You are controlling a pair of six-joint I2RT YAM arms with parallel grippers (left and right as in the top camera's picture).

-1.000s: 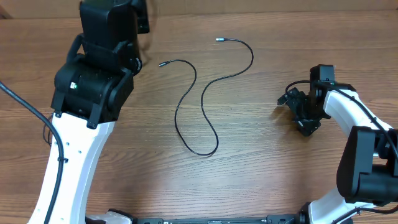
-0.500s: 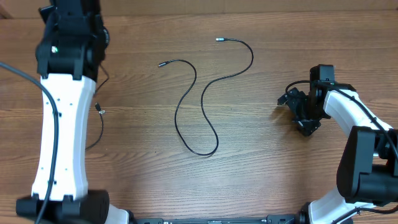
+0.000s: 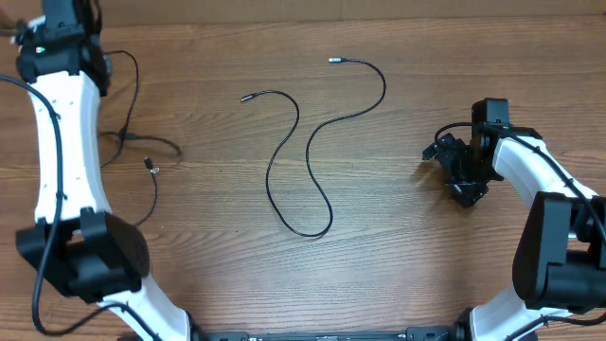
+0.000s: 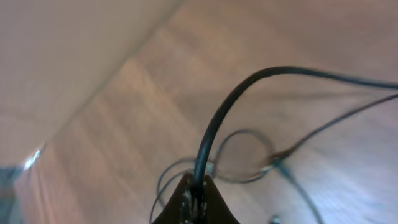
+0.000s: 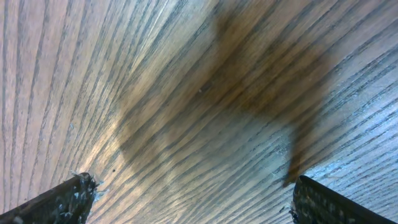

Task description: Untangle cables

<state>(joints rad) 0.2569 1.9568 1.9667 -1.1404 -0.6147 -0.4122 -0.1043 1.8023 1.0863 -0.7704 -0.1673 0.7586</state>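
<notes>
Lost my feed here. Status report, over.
Left gripper shut on a cable. Right gripper open, empty. Second cable loose, centre. Nothing in the way.

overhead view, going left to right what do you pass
left arm → left cables → middle cable → right end effector → right arm
</notes>
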